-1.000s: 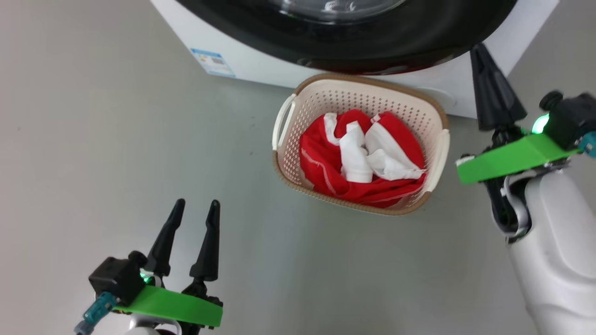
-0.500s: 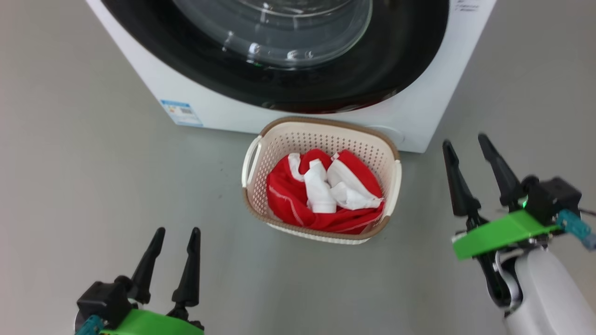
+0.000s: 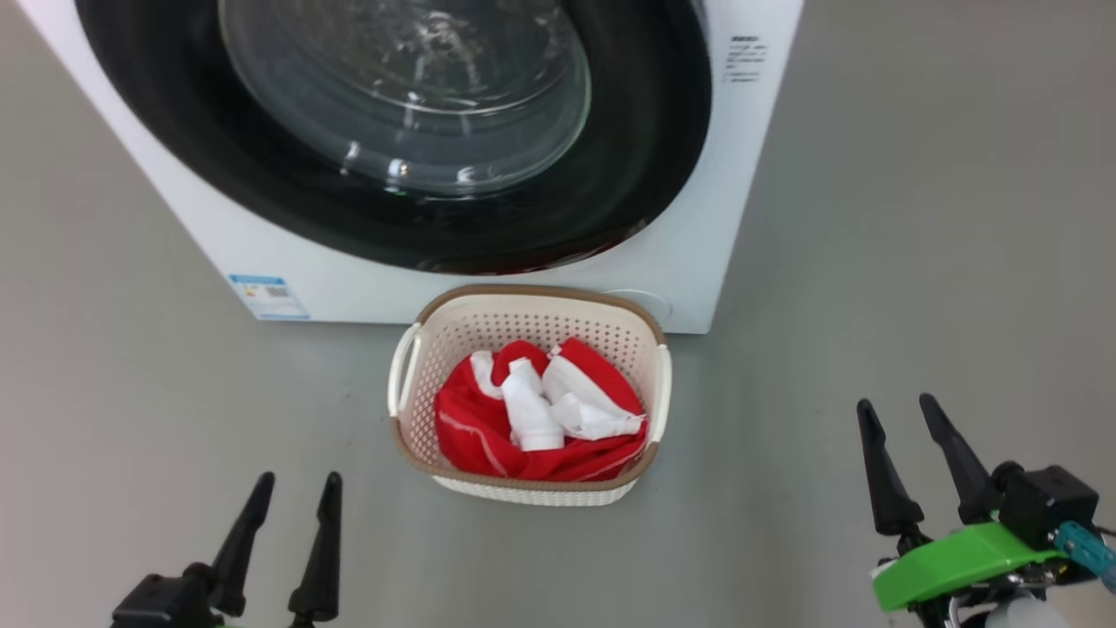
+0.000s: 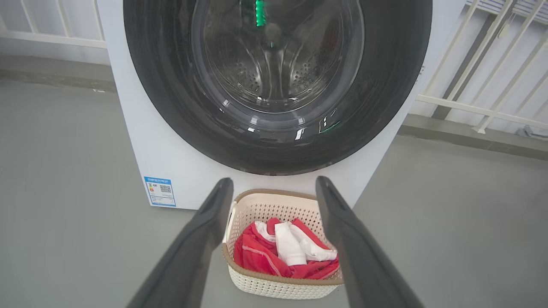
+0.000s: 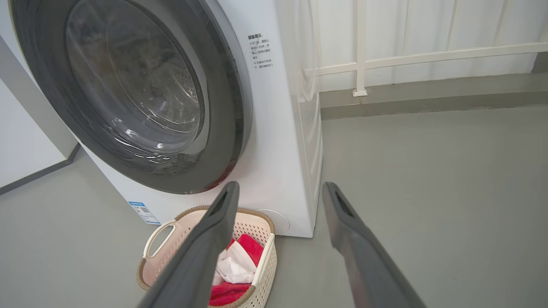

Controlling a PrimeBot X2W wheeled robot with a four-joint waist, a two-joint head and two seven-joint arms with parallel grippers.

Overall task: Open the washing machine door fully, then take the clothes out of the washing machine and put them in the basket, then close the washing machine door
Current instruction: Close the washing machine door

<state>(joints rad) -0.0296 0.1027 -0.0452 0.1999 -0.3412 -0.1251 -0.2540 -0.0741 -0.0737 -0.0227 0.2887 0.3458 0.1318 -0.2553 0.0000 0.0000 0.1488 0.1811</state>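
- Grey floor (image 3: 915, 218) runs down the right side and along the bottom of the head view. In the right wrist view a white railing (image 5: 359, 47) stands behind it at upper right.
- One heap of clothes (image 3: 475, 432), red with white panels, sits down inside the basket at lower centre. I cannot tell how many garments are in the bundle.
- One basket (image 3: 523, 293), cream with a brown rim and two side handles, stands upright on the floor. Its back rim is just beside the machine's front, right under the door's lowest edge. Whether they touch, I cannot tell.
- One washing machine (image 3: 697, 262), white, stretches across the top of the head view. It has one blue sticker (image 3: 268, 296) low on its left and one printed label (image 3: 744, 59) up by its right edge.
- One washing machine door (image 3: 649, 131), a black ring round clear glass, lies flat against the front, so it is closed. The steel drum (image 4: 274, 72) shows through the glass in the left wrist view.
- Two grippers to call. The left gripper (image 3: 298, 480) is at bottom left, fingers spread, released, with nothing between them.
- The right gripper (image 3: 895, 403) is at lower right on its green bracket (image 3: 959, 563), fingers also parted and empty.
- Room to move: open floor separates each gripper from the basket, and both are well apart from it. More floor opens to the right of the machine's corner, back to the railing.
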